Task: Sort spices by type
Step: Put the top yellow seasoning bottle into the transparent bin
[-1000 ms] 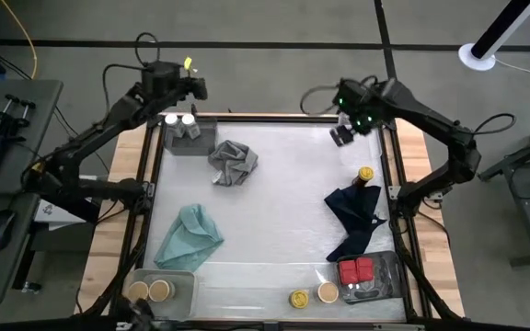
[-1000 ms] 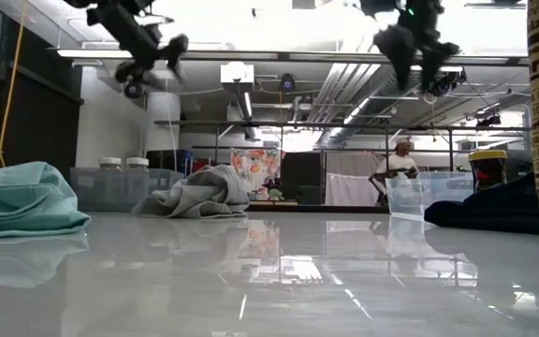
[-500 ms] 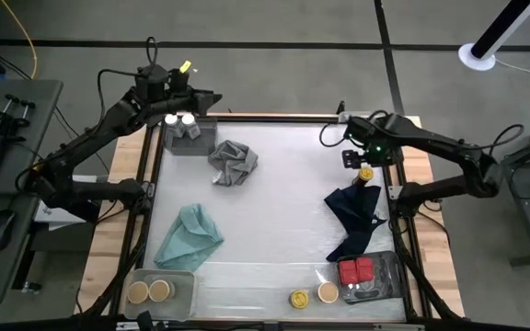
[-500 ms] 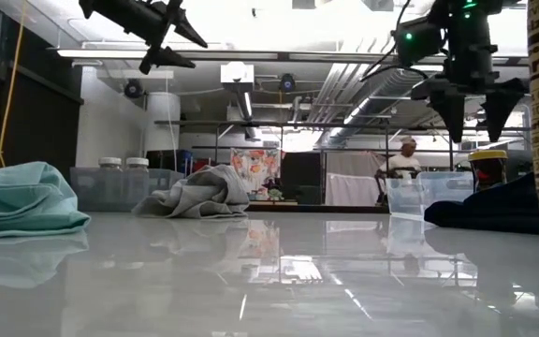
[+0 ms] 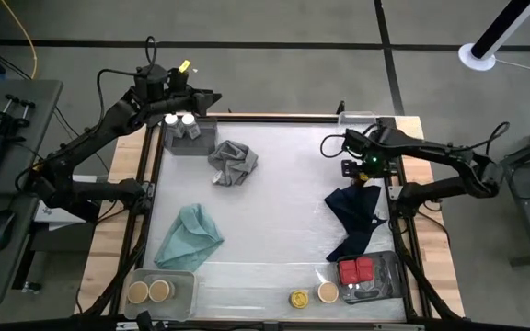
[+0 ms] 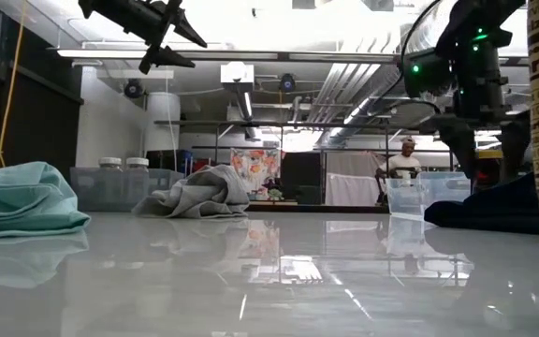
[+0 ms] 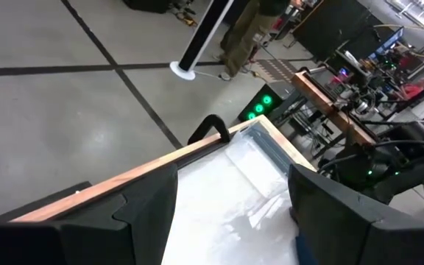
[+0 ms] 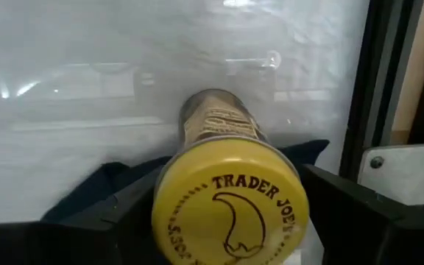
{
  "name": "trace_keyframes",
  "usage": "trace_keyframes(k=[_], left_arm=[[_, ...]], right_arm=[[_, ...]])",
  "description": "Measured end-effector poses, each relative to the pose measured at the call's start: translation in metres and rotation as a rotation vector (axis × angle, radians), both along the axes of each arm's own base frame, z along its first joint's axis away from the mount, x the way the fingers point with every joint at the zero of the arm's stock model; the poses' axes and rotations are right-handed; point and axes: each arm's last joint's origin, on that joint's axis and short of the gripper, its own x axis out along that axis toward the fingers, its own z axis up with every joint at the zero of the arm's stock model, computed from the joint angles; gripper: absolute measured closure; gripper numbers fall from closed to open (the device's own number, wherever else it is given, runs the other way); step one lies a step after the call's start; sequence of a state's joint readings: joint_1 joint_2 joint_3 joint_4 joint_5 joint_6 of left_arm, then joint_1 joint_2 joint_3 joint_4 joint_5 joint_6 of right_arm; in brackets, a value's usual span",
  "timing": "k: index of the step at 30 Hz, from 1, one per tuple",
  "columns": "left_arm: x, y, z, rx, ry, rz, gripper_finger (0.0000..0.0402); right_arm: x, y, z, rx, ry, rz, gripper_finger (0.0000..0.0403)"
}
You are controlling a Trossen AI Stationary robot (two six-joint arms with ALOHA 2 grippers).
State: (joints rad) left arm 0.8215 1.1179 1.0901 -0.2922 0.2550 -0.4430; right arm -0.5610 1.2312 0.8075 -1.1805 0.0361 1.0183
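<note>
**Right gripper spread over a yellow-lidded jar**

Spice containers sit scattered around the table edges. The right gripper [image 5: 364, 170] hangs low at the right side of the table, directly over a yellow-lidded jar [image 8: 230, 210] that stands upright at the upper edge of the navy cloth [image 5: 352, 219]. In the right wrist view its two dark fingers [image 8: 124, 210] stand wide apart on either side of the lid; whether they touch the jar is hard to tell from here, but they have not closed on it.

The left gripper [image 5: 208, 95] waits raised beyond the far left corner of the table, its fingers parted with nothing between them. Just beside it, two white-lidded jars [image 5: 179, 119] stand in a grey tray [image 5: 202, 138] at the far left corner.

At the near left corner, two tan-lidded jars [image 5: 149, 291] rest in another tray [image 5: 188, 287]. At the near right corner, red tins [image 5: 356, 270] lie in a third tray [image 5: 386, 276]. Between those two trays, near the front edge, a second yellow-lidded jar [image 5: 298, 299] and a tan-lidded jar [image 5: 328, 292] stand loose on the table [image 5: 283, 202], just beside each other.

A grey cloth [image 5: 233, 163] lies crumpled near the white-lidded jars, and a teal cloth [image 5: 190, 235] lies toward the near left.
</note>
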Motion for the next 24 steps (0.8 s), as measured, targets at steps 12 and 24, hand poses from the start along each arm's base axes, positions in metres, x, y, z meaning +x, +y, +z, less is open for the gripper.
trace_keyframes(k=[12,24], left_arm=[[0.000,0.000,0.000,-0.010,-0.005,0.004,0.0156],[0.000,0.000,0.000,-0.044,-0.025,0.017,0.0156]], right_arm=[[0.014,-0.011,0.040,-0.110,-0.089,0.101,0.0184],[0.012,-0.087,0.159,-0.490,-0.119,0.167,0.0184]])
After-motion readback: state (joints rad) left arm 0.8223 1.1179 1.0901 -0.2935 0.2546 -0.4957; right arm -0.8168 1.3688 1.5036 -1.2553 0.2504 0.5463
